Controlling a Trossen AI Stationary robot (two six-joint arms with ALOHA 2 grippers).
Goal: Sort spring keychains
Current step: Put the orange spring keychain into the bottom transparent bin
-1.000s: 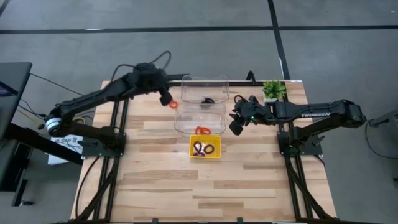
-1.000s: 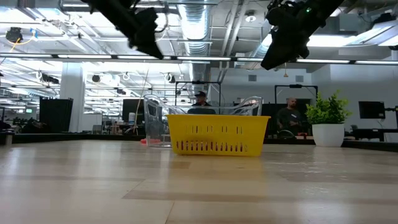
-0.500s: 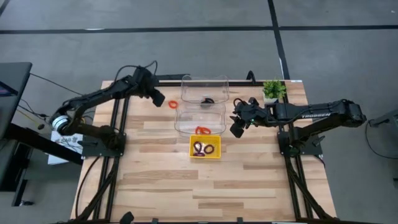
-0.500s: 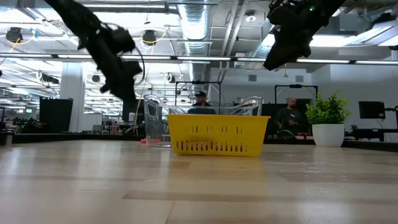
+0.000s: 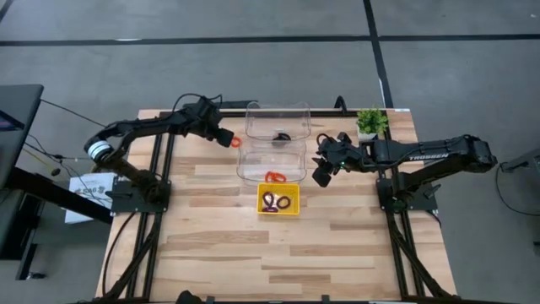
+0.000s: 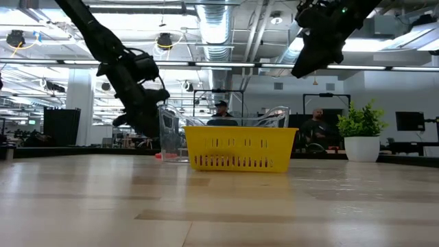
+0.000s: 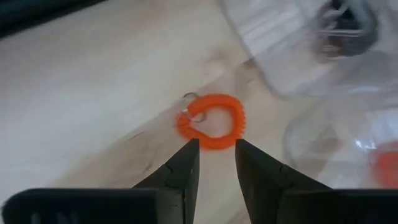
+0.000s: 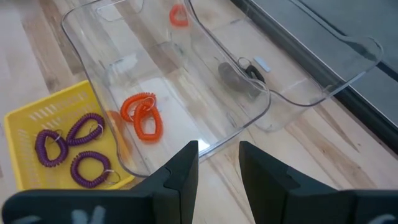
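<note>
Orange-red, one spring keychain lies alone on the wooden surface, just beside the two clear bins. Above it hangs the left claw, its fingers a little spread, holding nothing. Two more orange keychains lie in the nearer clear bin, a black one is in the farther bin, and three purple ones are in the yellow tray. Near the bins, the right claw hovers spread and empty.
</note>
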